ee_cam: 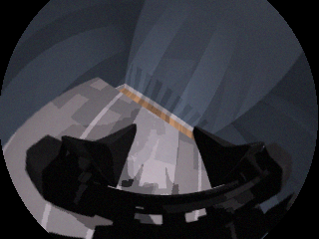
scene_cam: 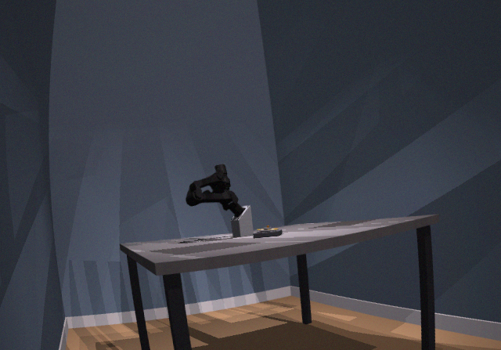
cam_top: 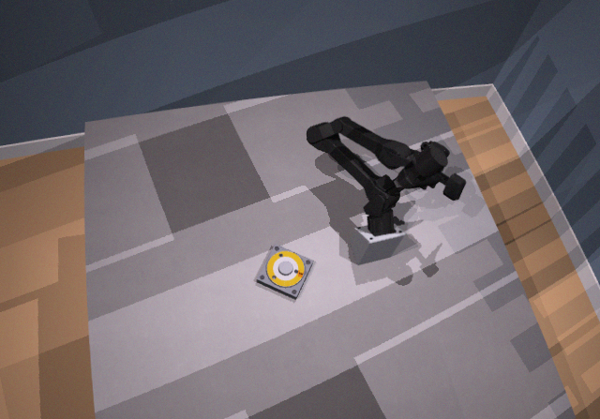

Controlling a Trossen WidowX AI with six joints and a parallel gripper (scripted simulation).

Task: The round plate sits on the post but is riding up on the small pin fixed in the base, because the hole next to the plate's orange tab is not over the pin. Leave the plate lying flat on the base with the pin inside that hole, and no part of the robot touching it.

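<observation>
The round plate (cam_top: 270, 278), yellow with a white inner ring, sits around the pale grey post (cam_top: 286, 267) on the square grey base (cam_top: 262, 281) (scene_cam: 267, 234). The orange tab (cam_top: 300, 273) is at the plate's right side in the top view, beside a small dark hole (cam_top: 295, 271). Two other dark spots show on the plate. The pin cannot be made out, and the plate's tilt is too small to judge. My gripper (ee_cam: 165, 127) is open and empty, raised well away from the plate, with its fingers wide apart in the wrist view. The plate is out of the wrist view.
The arm's grey mounting block (cam_top: 375, 249) (scene_cam: 242, 228) stands on the table (cam_top: 193, 351) (scene_cam: 226, 260), to the right of the base in the top view. The folded arm (cam_top: 355, 167) (scene_cam: 210, 196) rises above the block. The table's edges drop to the wooden floor.
</observation>
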